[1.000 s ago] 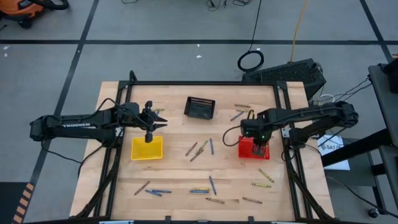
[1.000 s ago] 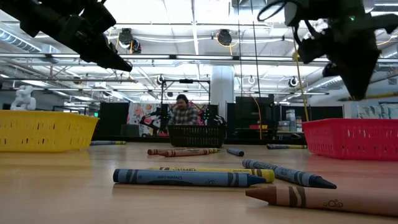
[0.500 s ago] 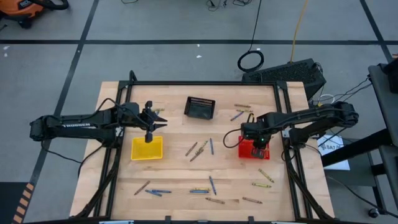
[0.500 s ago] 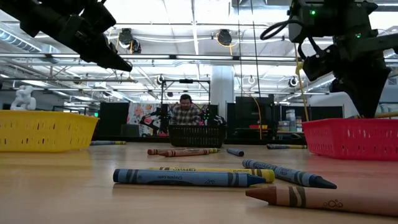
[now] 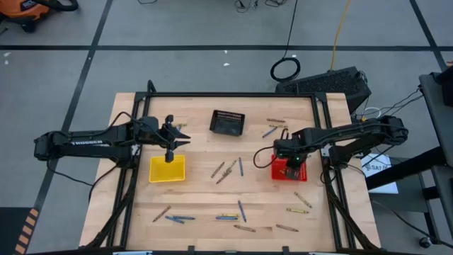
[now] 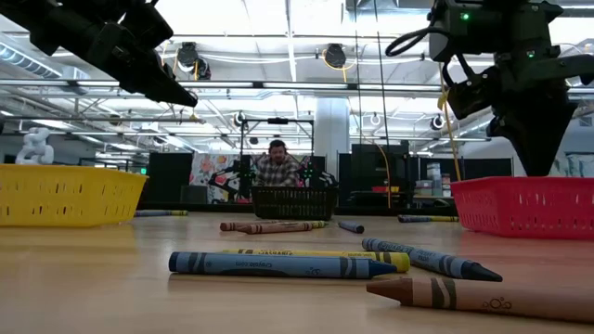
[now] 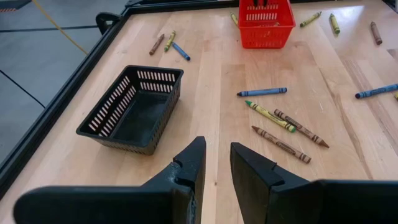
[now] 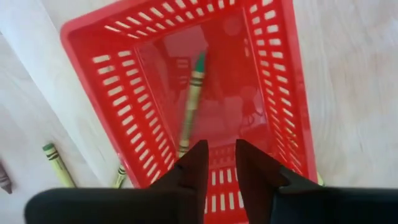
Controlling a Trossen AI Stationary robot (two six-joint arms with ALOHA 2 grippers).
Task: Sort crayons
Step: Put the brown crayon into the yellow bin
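A green-tipped olive crayon (image 8: 191,99) lies loose inside the red basket (image 5: 289,170) near the bench's right edge, below the right gripper (image 8: 217,155), whose fingers stand slightly parted with nothing between them. Other crayons (image 5: 228,170) lie scattered across the bench's middle and front. The left gripper (image 7: 216,163), slightly open and empty, hovers behind the yellow basket (image 5: 168,169) toward the left edge.
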